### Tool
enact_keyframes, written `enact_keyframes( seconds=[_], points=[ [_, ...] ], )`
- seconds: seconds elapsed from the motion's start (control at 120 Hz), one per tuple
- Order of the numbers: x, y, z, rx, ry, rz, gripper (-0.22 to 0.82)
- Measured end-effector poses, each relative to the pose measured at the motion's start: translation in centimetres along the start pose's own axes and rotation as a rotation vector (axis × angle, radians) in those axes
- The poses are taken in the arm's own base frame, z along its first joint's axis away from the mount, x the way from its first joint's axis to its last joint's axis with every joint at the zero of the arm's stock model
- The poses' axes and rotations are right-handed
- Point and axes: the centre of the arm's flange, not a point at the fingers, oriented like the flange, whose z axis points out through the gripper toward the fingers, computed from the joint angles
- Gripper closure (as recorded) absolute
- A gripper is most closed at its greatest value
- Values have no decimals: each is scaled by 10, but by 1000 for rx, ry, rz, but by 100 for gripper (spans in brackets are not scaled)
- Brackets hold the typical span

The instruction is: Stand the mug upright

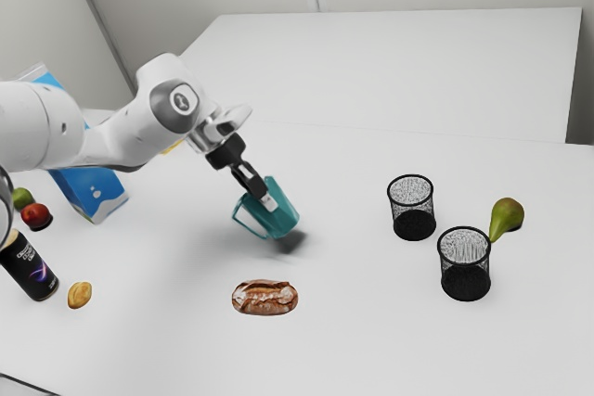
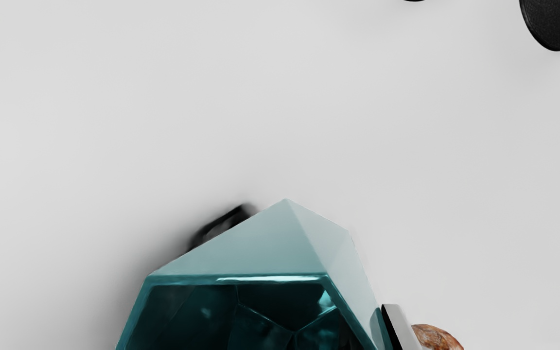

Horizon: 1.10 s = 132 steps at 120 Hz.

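My gripper [image 1: 268,201] is at the teal mug [image 1: 281,213] in the exterior view, with a fingertip against its side. The mug is tilted, its base toward the exterior view's lower right, above a dark shadow, and its handle toward the exterior view's left. In the wrist view, the faceted mug [image 2: 260,248] has its dark opening facing the camera. My gripper [image 2: 268,335] holds it there: one finger [image 2: 399,323] presses its side, while the other is hidden by the mug. Whether the base touches the table is unclear.
A bread loaf [image 1: 265,298] lies near the mug. Two black mesh cups [image 1: 411,206] [image 1: 464,264] and a pear [image 1: 507,217] are toward the exterior view's right. Toward its left are a blue carton [image 1: 91,190], a black can [image 1: 30,268] and fruit [image 1: 35,216] on the white table [image 1: 353,340].
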Motion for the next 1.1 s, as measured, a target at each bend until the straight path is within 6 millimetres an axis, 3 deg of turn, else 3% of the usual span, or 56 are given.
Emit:
enact_keyframes(
  seconds=[0.067, 0.267, 0.667, 0.892, 1.1],
  points=[
    [2, 2, -5, 99, -56, 35, 77],
    [-5, 19, 12, 279, -174, 88, 78],
    [-11, 23, 39, 416, -187, 62, 77],
    [-7, 29, 38, 434, -170, 41, 38],
    [1, 45, 22, 465, -148, 49, 17]
  ],
)
